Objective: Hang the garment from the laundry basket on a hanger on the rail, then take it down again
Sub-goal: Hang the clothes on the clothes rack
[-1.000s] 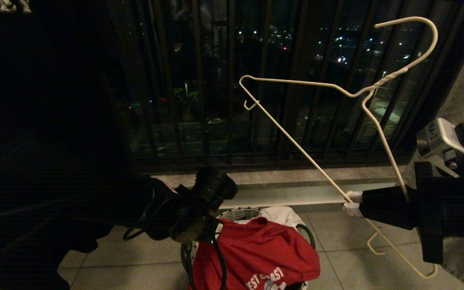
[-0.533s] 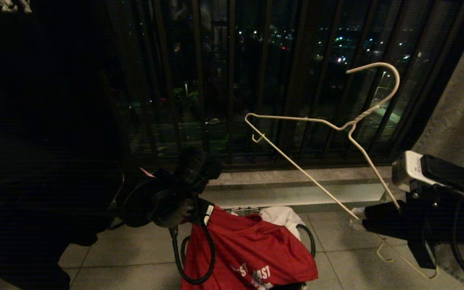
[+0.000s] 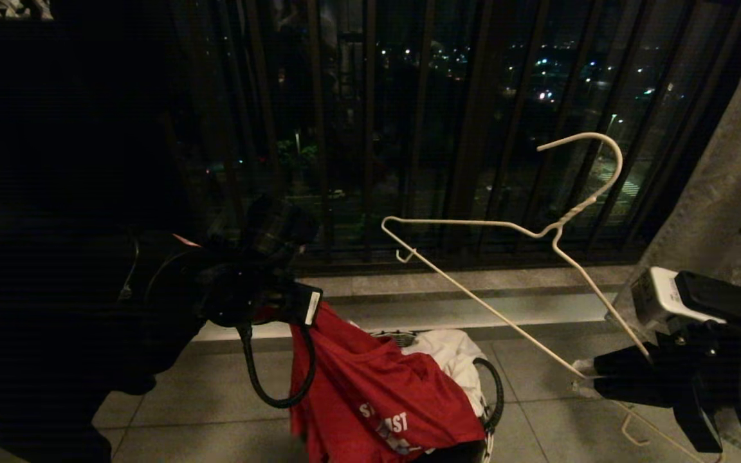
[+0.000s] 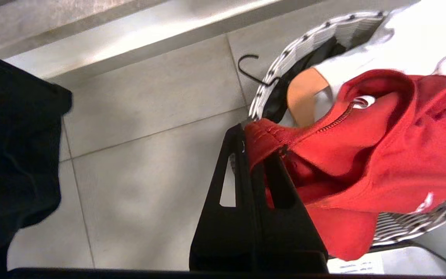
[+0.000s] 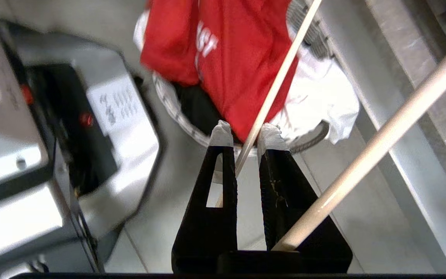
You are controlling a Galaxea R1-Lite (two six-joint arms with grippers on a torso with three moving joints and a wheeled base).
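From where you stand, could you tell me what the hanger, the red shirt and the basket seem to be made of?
Hanger: thin wire with a cream coating, probably metal, twisted at the neck.
Red shirt: soft knit fabric, likely cotton; it folds and shows stitched seams.
Basket: woven white with dark pattern; fibre unclear.

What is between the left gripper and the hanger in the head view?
Nothing: between the left gripper, gripping the red T-shirt, and the hanger only background shows.

My left pincer has two flat black fingers, each pierced by a narrow slot. A looped black cable hangs beneath its wrist. My right pincer has matching black fingers with white-taped fingertips. Its wrist carries a grey-white block and black cables
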